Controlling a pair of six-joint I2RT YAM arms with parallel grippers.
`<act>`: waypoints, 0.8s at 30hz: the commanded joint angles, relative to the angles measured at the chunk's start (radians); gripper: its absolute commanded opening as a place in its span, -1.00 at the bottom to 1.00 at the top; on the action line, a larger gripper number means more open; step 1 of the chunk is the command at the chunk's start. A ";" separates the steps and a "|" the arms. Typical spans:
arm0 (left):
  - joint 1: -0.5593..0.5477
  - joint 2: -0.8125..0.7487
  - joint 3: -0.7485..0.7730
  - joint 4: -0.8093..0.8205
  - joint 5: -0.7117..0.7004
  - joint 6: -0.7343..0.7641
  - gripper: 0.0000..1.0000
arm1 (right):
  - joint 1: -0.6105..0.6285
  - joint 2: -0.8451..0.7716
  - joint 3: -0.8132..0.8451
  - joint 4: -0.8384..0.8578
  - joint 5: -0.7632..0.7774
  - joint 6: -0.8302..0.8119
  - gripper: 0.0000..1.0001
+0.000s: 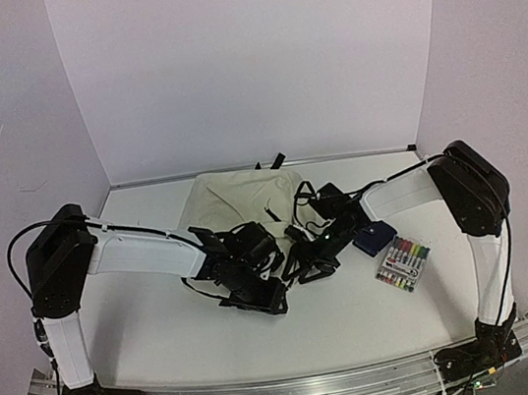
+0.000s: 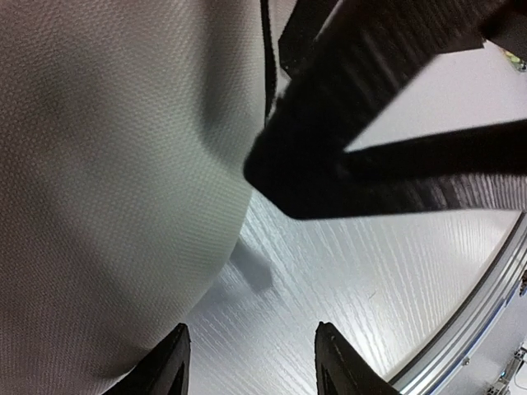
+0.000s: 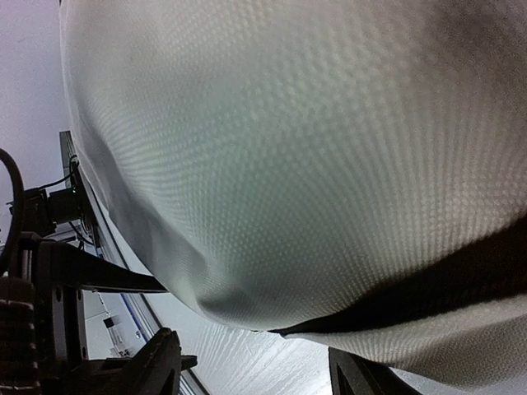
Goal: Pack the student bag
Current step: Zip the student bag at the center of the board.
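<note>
step: probably working the student bag (image 1: 234, 197) open | left fingers (image 2: 169, 370) standing apart, empty, bag cloth beside them, right gripper's black fingers (image 2: 370, 107) just beyond | right fingers (image 3: 156, 366) gaping, cloth lying just ahead | next: needing a pinch on its opening edge

From above, the near edge of the bag (image 1: 229, 195) was hidden under the left arm (image 1: 148, 254) and right arm (image 1: 398, 195), which also covered part of the blue pouch (image 1: 374, 238). The markers' (image 1: 403, 264) labels were too small to read. In the left wrist view the right gripper's black fingers (image 2: 370, 123) were blurred and cut off at the top. In the right wrist view the cloth ran past two edges, out of focus.
</note>
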 commanded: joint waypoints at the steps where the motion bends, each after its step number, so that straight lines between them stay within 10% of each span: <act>1: 0.026 -0.008 0.026 0.054 -0.046 -0.023 0.18 | -0.004 -0.033 0.009 0.010 0.052 -0.024 0.22; 14: 0.115 -0.067 0.023 0.094 -0.138 -0.006 0.18 | -0.006 -0.054 0.058 0.016 0.009 -0.017 0.25; 24: 0.103 -0.009 0.033 0.130 -0.061 0.053 -0.34 | -0.006 -0.018 0.093 0.034 0.018 -0.006 -0.24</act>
